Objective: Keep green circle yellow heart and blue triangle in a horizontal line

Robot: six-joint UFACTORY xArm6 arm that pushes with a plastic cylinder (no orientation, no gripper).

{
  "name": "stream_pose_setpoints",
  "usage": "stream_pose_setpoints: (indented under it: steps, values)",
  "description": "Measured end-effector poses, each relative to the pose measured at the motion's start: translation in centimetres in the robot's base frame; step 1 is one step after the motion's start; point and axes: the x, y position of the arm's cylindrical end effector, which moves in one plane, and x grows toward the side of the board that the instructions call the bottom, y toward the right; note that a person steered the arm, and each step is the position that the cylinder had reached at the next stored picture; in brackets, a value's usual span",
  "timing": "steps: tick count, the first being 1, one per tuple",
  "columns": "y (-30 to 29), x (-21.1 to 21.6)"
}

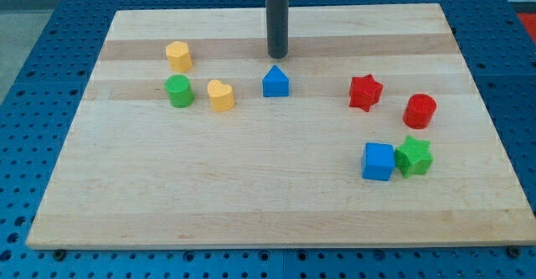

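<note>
Just above the blue triangle (275,83), my tip (277,56); green circle (178,91) and yellow heart (221,95) leftward; no jaws, no legible writing.

A robotics lab bench, by the look of it. A pale wooden board (276,187) lies on a blue perforated metal table (38,69) whose holes run in a regular grid past the board's every edge.

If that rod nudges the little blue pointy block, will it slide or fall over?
The blue triangle block probably slides: it sits on a flat base on smooth wood. It looks rigid. An off-centre push from my tip may spin it.
</note>
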Motion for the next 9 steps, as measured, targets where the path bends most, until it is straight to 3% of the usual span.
stream_pose_setpoints:
  steps: [1, 2, 4, 6, 9]
  values:
    - [3.4, 0.3]
    - [4.0, 3.6]
    - [-1.4, 5.8]
    - [-11.0, 6.6]
    - [-2.3, 8.6]
